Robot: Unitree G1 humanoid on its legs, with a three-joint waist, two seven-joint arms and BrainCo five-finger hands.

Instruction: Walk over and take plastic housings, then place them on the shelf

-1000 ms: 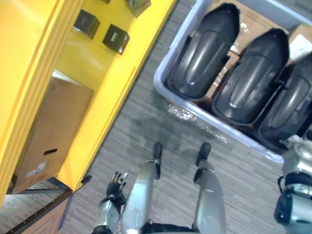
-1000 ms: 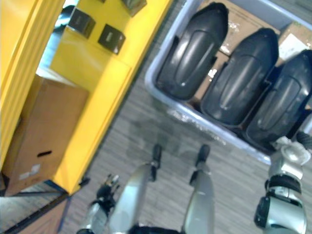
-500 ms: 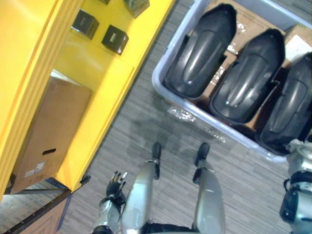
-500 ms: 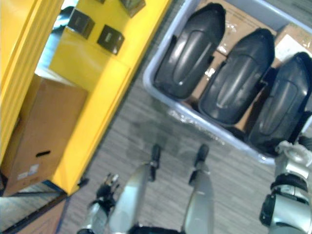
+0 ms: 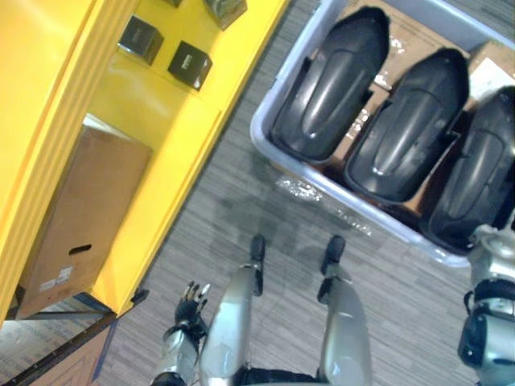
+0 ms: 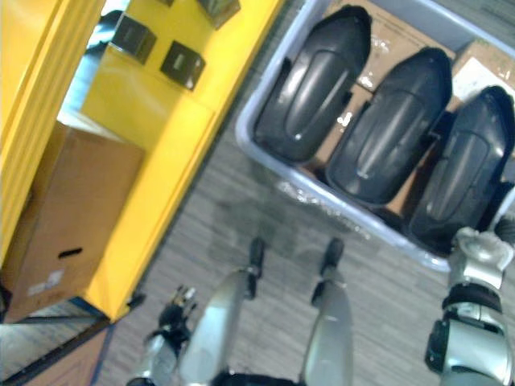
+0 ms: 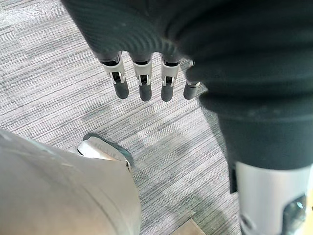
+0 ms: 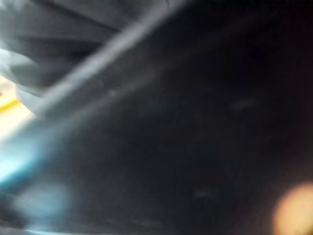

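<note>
Left eye view: three housings [image 5: 334,84] lie side by side in a tub [image 5: 265,133] near the shelf [image 5: 153,112], seemingly for easy lifting. The left robot hand [image 7: 142,83] hangs slack and empty; whether the right robot hand [image 6: 485,244] grips anything, I cannot tell.

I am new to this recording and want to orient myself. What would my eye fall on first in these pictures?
First, the three black plastic housings lying side by side in a pale grey bin on the floor, ahead to the right. Next, the bright yellow shelf on the left, with small dark boxes on it and a cardboard box below. The left hand hangs open, low down.
</note>
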